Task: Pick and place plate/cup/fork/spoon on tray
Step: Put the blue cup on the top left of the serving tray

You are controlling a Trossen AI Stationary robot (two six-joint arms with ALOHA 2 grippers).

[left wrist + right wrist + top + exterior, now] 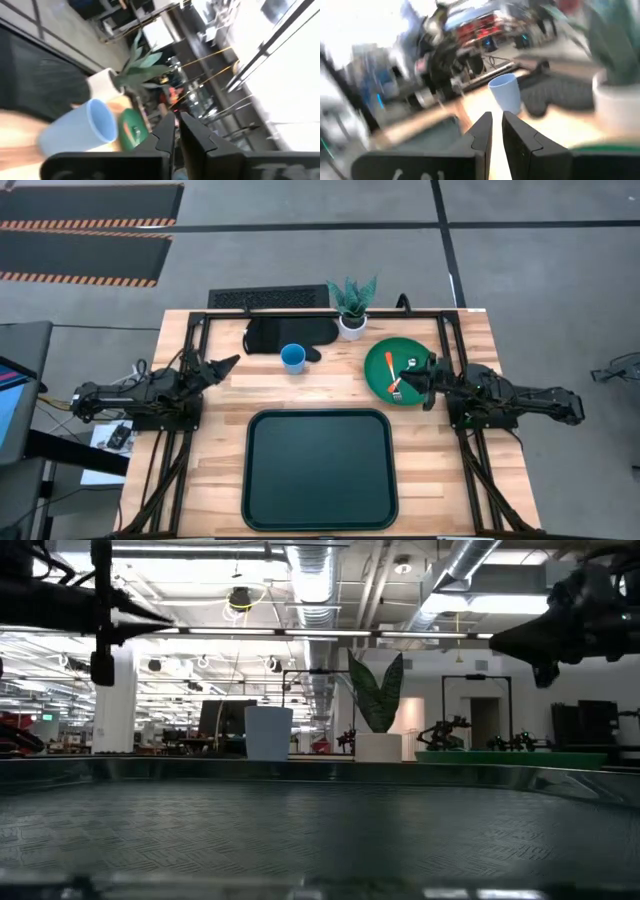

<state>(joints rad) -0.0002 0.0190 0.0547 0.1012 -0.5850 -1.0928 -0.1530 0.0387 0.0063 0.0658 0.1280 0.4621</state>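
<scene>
Nearest the camera, the dark green tray (pixel 318 470) sits empty at the front middle of the wooden tabletop (pixel 220 415); in the low view its ribbed floor (pixel 300 830) fills the bottom half of the picture and its far rim hides the base of everything behind.

Beyond the tray, the left pincer (pixel 228 364) hovers over the tabletop's left side with its 2 fingers nearly together, only a thin gap showing in the left wrist view (pixel 176 131). The blue cup (pixel 293 358) stands upright well apart from that pincer, toward the middle. On the right, the right pincer (pixel 428 380) hangs at the near right edge of the green plate (pixel 385 375), its fingers likewise almost shut with a thin slit between them (pixel 496 131) and holding nothing.

An orange-handled utensil (pixel 391 370) lies on the plate, just beside the right pincer; a second piece near it is too small to tell apart, so fork and spoon cannot be distinguished.

Farther back, a potted plant (pixel 351 308) in a white pot stands between cup and plate, and a dark cloth (pixel 285 335) lies behind the cup.
</scene>
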